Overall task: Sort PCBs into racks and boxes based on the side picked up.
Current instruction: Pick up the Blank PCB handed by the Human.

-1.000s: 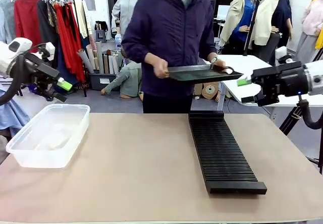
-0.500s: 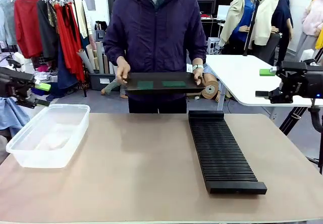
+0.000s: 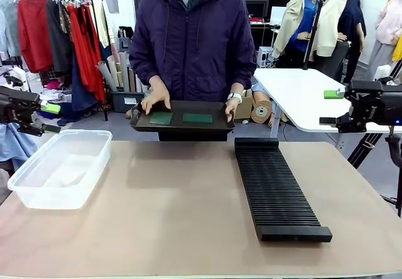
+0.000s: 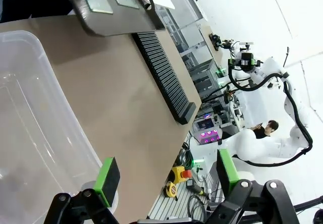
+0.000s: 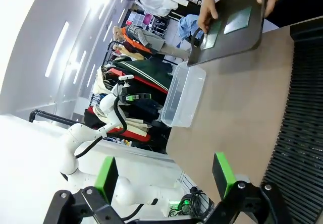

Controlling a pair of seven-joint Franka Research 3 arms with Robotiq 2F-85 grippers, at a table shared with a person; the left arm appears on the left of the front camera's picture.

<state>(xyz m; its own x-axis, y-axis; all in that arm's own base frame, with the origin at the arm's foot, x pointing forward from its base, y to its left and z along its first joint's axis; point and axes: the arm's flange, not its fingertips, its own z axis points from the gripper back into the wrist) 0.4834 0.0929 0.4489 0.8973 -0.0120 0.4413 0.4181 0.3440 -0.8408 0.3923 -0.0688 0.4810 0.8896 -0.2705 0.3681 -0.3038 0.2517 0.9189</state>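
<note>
A person at the far side holds a shallow black tray (image 3: 182,125) just above the table's far edge. Two green PCBs (image 3: 161,118) (image 3: 197,118) lie flat in it. The long black slotted rack (image 3: 276,188) lies right of centre, and the clear box (image 3: 59,166) stands at the left. My left gripper (image 3: 39,117) hangs open off the table's left side, above and behind the box. Off the right side my right gripper (image 3: 331,107) is open at tray height. Both wrist views, left (image 4: 166,176) and right (image 5: 165,176), show spread, empty green pads.
The tabletop (image 3: 176,210) between box and rack is bare brown. A white table (image 3: 301,97) stands behind at the right and a clothes rail (image 3: 56,27) at the back left. The person's hands (image 3: 154,101) grip both ends of the tray.
The person swung the tray to the middle and lowered it toward the table's far edge. Both arms drew back outward to the sides, then held still.
</note>
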